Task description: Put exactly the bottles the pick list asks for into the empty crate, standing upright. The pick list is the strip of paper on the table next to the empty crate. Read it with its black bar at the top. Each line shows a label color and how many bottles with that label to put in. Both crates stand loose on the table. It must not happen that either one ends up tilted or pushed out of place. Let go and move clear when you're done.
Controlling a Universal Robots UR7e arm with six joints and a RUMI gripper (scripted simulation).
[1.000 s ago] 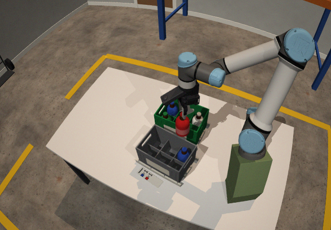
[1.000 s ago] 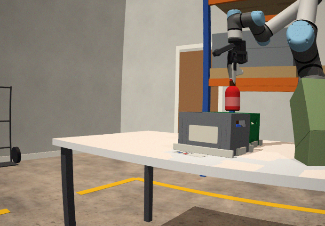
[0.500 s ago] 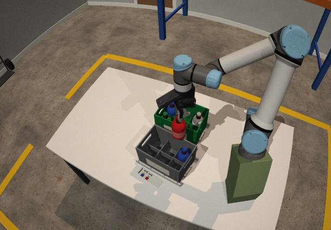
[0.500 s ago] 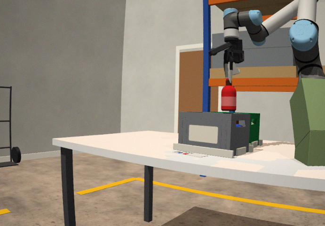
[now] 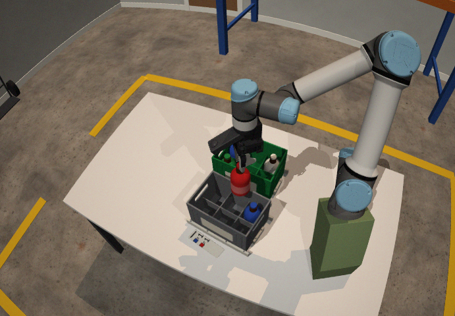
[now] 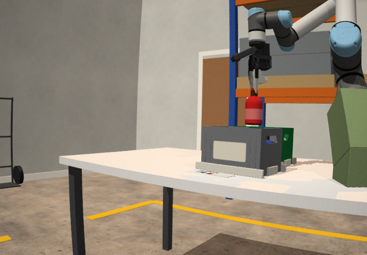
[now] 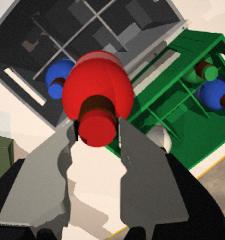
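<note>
In the top view, the gripper (image 5: 241,166) (image 6: 254,89) (image 7: 97,119) is nearly closed, its fingers pinching the red bottle (image 5: 240,182) (image 6: 253,110) (image 7: 98,85) at the neck. The bottle hangs upright over the far part of the grey crate (image 5: 213,222) (image 6: 229,151) (image 7: 26,86), where a blue bottle (image 5: 251,212) (image 7: 58,76) stands in a corner compartment at picture right. Behind, the green crate (image 5: 275,182) (image 6: 287,147) (image 7: 159,90) holds a green bottle (image 5: 227,159) (image 7: 198,72), a second blue one (image 5: 232,151) (image 7: 215,95) and a white one (image 5: 271,164) (image 7: 159,137). Only here can the pick list (image 5: 202,240) (image 6: 213,173) be made out: a blue square and a red square, each with what looks like a 1.

The exterior view shows what the top view leaves unclear: the red bottle's base is above the grey crate's rim. The list is a thin sliver on the table (image 5: 130,164) (image 6: 129,162), and the green crate is mostly hidden.

The wrist view alone shows both fingers clearly, one on each side of the neck just below the red cap, with a gap between them nearer the palm.
</note>
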